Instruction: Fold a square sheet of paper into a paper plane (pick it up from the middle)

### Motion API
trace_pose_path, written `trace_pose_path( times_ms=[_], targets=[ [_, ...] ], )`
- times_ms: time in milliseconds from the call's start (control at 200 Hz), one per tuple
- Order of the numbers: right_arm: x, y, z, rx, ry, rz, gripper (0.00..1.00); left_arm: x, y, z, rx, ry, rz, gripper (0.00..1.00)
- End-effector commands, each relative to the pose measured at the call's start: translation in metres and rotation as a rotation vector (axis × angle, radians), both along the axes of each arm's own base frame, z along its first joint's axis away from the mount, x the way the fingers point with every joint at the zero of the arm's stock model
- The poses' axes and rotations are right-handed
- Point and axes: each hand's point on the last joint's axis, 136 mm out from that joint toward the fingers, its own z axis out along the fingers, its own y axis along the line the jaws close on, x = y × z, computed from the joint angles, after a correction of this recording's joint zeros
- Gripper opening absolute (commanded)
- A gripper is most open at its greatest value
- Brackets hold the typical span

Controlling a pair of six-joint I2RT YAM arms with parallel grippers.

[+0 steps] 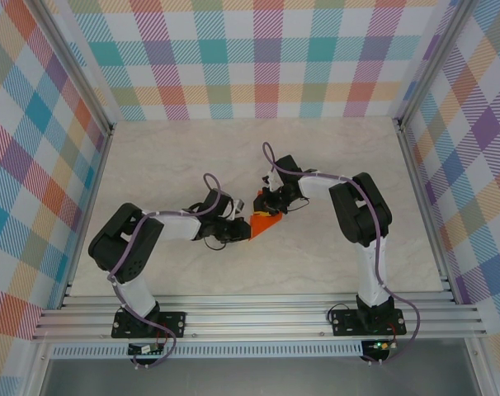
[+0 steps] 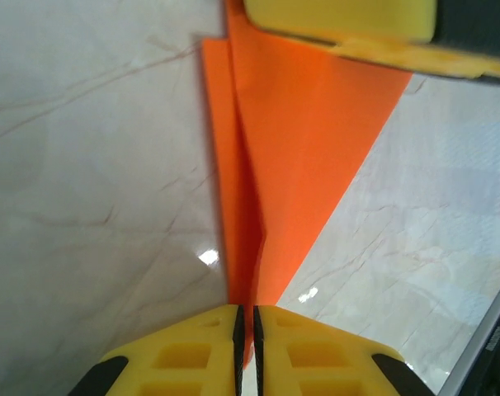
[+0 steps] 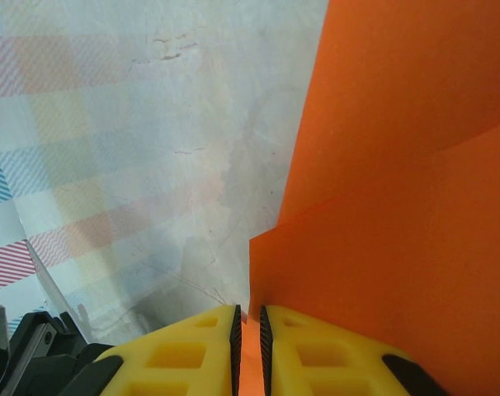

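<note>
The square sheet of paper (image 1: 266,223) is bright orange, folded into a smaller pointed shape, and held just above the table's middle between both arms. My left gripper (image 1: 244,230) is shut on its left end. In the left wrist view the creased paper (image 2: 308,124) runs up from my left gripper (image 2: 247,313), whose jaws pinch its narrow end. The right gripper's yellow finger (image 2: 341,18) covers the paper's far edge. My right gripper (image 1: 271,206) is partly open around the upper edge. In the right wrist view the layered paper (image 3: 398,181) rises from my right gripper (image 3: 247,313).
A pale marble-patterned tabletop (image 1: 192,157) lies under the paper. Checked cloth walls (image 1: 258,58) on aluminium posts close the back and both sides. A metal rail (image 1: 258,318) carrying the arm bases runs along the near edge.
</note>
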Motion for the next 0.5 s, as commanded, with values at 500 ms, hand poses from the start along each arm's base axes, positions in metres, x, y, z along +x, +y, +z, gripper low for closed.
trace_pose_path(
  times_ms=[500],
  targets=[
    [-0.013,-0.011,-0.032,-0.089,0.062,0.000,0.17,0.015,-0.030,0.057,-0.108,-0.057,-0.052,0.17]
  ],
)
